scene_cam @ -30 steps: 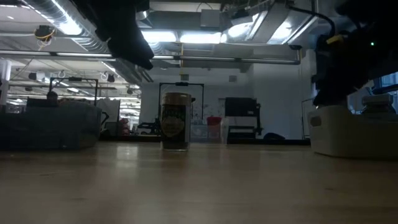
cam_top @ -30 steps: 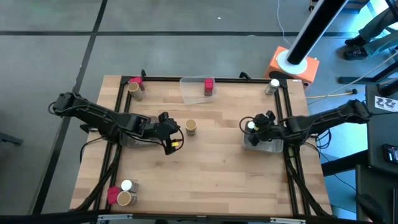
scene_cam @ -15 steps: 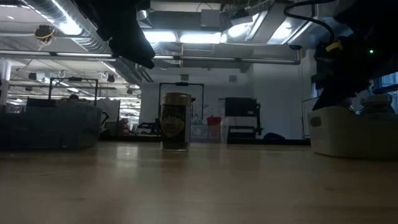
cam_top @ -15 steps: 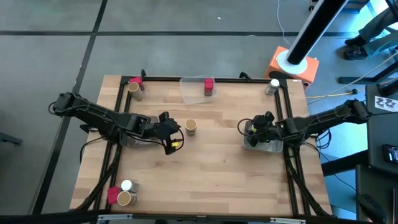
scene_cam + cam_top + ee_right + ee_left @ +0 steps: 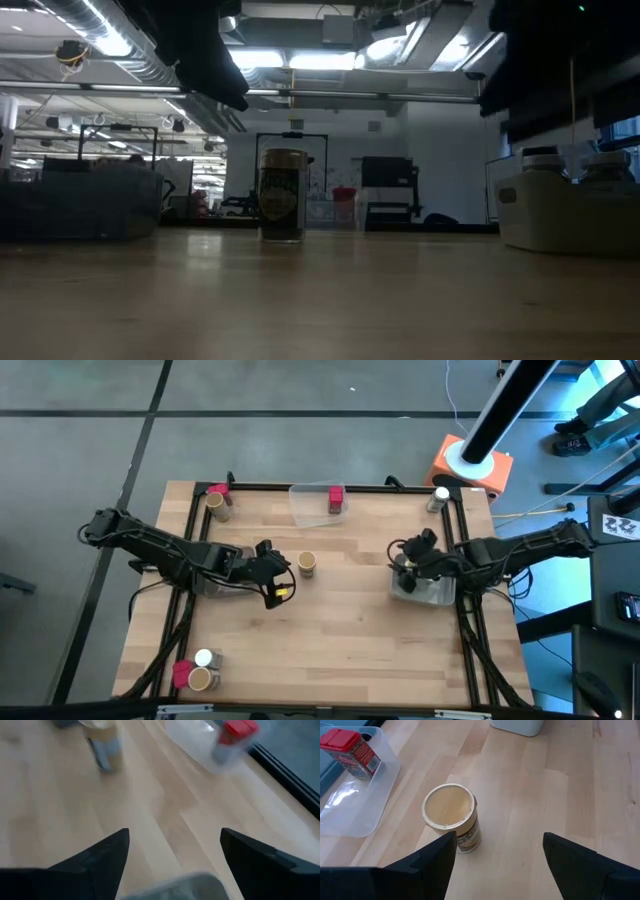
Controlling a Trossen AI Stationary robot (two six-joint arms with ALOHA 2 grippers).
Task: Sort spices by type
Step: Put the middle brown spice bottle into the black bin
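From above, the table (image 5: 330,630) carries spices scattered by kind. A tan cylinder (image 5: 307,565) stands alone near the middle. The left gripper (image 5: 283,567) hangs just beside it, fingers spread and empty, apparently lined up to take it next. A clear tray (image 5: 310,508) at the far edge holds one red block (image 5: 336,499), which suggests the reds collect there. At the far left corner sit another tan cylinder (image 5: 216,506) and a red block (image 5: 216,489); at the far right corner stands a white-capped jar (image 5: 440,496). A mixed cluster (image 5: 196,673) waits at the near left corner. The right gripper (image 5: 408,561) is over the grey bin (image 5: 432,593), fingers apart and holding nothing.

From table height, the tan cylinder (image 5: 282,195) stands upright, long axis vertical. The bin (image 5: 560,212) shows two jar caps above its rim, so it looks to be the place for jars.

The left wrist view shows the cylinder (image 5: 453,822) upright, its round top toward the camera, beyond the tip of the left open finger, untouched. The red block (image 5: 350,751) sits in the tray (image 5: 375,800), red cap up.

The right wrist view shows fingers (image 5: 97,860) wide and empty above the bin rim, with the cylinder (image 5: 102,745) and the red block (image 5: 231,739) farther off.
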